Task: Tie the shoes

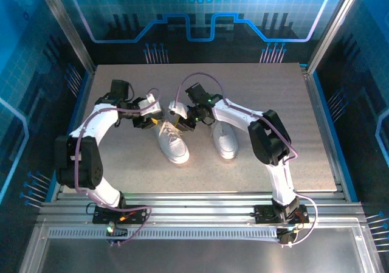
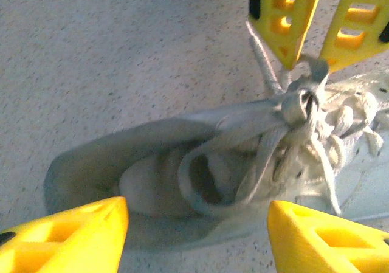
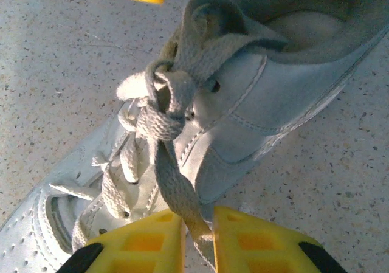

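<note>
Currently: left gripper (image 2: 197,207) fingers wide apart, holding nothing, above heel opening of left white low-top leather-look sneaker (image 1: 173,143), centre of grey speckled table (image 1: 292,133). Flat white woven lace (image 3: 171,179): judged soft, limp, light, liable to slip; best held on loose strand below half-knot. Right gripper (image 3: 199,218) slightly open around that strand. Second white sneaker (image 1: 225,140) just beside, to right. Count: two sneakers, two grippers.

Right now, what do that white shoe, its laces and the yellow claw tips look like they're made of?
The shoe looks like smooth white leather or a synthetic imitation: matte sheen, stitched seams, punched toe holes. The laces look like flat woven fabric; the weave texture shows. The yellow fingertips look like hard moulded or printed plastic, with ribbed cut-out pockets.
</note>
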You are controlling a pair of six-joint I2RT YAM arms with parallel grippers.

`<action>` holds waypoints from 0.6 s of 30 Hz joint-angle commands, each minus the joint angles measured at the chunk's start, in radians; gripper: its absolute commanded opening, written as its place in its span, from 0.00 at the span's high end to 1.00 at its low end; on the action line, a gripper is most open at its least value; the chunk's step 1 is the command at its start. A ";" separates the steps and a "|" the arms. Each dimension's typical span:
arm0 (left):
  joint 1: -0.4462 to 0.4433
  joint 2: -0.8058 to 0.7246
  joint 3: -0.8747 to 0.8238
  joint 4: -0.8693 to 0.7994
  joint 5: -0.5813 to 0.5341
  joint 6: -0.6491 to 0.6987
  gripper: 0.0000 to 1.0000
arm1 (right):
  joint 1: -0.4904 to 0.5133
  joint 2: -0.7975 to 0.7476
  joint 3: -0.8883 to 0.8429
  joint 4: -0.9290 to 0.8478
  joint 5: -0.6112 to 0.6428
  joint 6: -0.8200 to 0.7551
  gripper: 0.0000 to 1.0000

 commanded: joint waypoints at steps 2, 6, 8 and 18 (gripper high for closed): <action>-0.029 0.061 0.061 -0.085 0.005 0.097 0.38 | 0.001 0.018 0.030 -0.022 -0.006 0.002 0.80; -0.034 0.083 0.084 -0.098 0.011 0.098 0.57 | -0.015 0.006 0.025 0.010 -0.051 0.046 0.69; -0.035 0.066 0.071 -0.089 0.011 0.097 0.75 | -0.021 -0.001 0.025 0.020 -0.051 0.064 0.65; -0.073 -0.174 -0.143 0.089 -0.146 0.102 1.00 | -0.028 0.011 0.093 0.003 -0.034 0.213 0.58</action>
